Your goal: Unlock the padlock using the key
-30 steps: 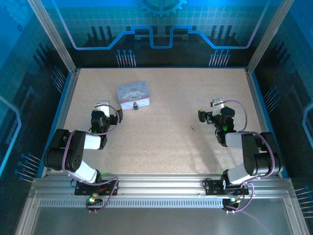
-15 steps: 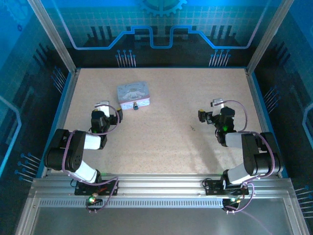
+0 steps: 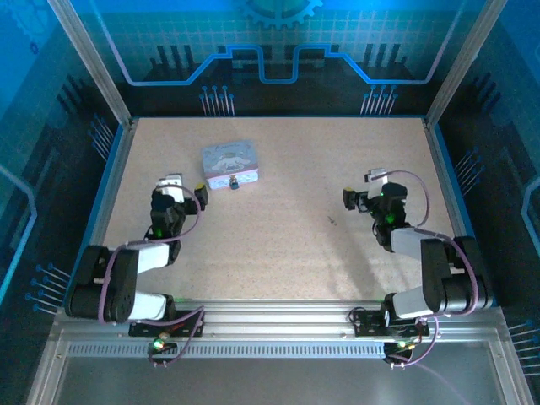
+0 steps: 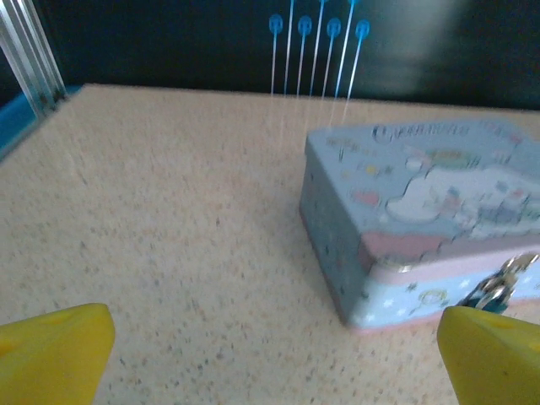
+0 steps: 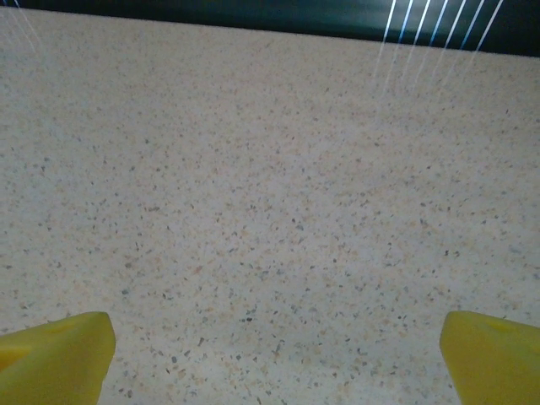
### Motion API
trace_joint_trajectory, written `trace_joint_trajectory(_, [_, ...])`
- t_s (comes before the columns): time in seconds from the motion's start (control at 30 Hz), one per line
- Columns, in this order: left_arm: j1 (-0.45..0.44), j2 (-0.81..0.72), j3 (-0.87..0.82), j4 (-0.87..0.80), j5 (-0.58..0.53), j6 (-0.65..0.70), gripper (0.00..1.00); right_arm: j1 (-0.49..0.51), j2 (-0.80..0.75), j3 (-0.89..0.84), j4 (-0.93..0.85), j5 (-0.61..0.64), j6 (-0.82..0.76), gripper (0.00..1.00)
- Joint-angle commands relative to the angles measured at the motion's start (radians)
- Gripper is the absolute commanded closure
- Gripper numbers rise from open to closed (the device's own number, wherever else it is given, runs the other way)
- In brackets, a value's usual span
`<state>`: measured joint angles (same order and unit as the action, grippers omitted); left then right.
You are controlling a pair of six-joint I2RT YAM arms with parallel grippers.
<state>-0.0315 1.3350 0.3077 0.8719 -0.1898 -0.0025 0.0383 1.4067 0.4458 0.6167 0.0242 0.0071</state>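
Note:
A pale lilac tin (image 3: pixel 229 162) lies at the back left of the table, and the tiny dark padlock (image 3: pixel 234 182) hangs at its front edge. In the left wrist view the tin (image 4: pixel 422 211) sits ahead to the right, with a silvery bit of the padlock's shackle (image 4: pixel 499 288) showing just above my right fingertip. The key (image 3: pixel 332 221) is a thin sliver on bare table near the middle. My left gripper (image 3: pixel 180 189) (image 4: pixel 270 363) is open, short of the tin's left corner. My right gripper (image 3: pixel 359 197) (image 5: pixel 270 363) is open over bare table, to the right of the key.
The speckled table (image 3: pixel 278 245) is bounded by blue side rails (image 3: pixel 108 194) and a dark back wall with blue pins (image 4: pixel 316 25). Open room lies between the two arms.
Both arms have shifted a little. The left arm's elbow dropped toward the near left and its gripper rose a little. The tin, padlock and key have not moved.

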Motion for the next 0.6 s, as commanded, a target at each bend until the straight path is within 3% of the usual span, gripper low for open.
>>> trace_joint_trajectory(0.0, [0.008, -0.124, 0.038, -0.145, -0.023, -0.039, 0.01, -0.009, -0.073, 0.042, -0.121, 0.017, 0.019, 0.0])
trace_joint_trajectory(0.13, [0.008, -0.264, 0.156, -0.478, -0.039, -0.159, 0.01, -0.007, -0.157, 0.106, -0.322, 0.032, 0.056, 0.0])
trace_joint_trajectory(0.23, [0.008, -0.322, 0.264, -0.709, 0.011, -0.262, 0.01, -0.004, -0.208, 0.178, -0.512, 0.005, 0.085, 0.0])
trace_joint_trajectory(0.37, [0.008, -0.391, 0.348, -0.895, 0.116, -0.37, 0.01, 0.002, -0.255, 0.269, -0.728, -0.067, 0.136, 0.0])
trace_joint_trajectory(0.57, [-0.007, -0.446, 0.376, -1.006, 0.3, -0.529, 0.01, 0.028, -0.289, 0.361, -0.986, -0.188, 0.188, 0.0])
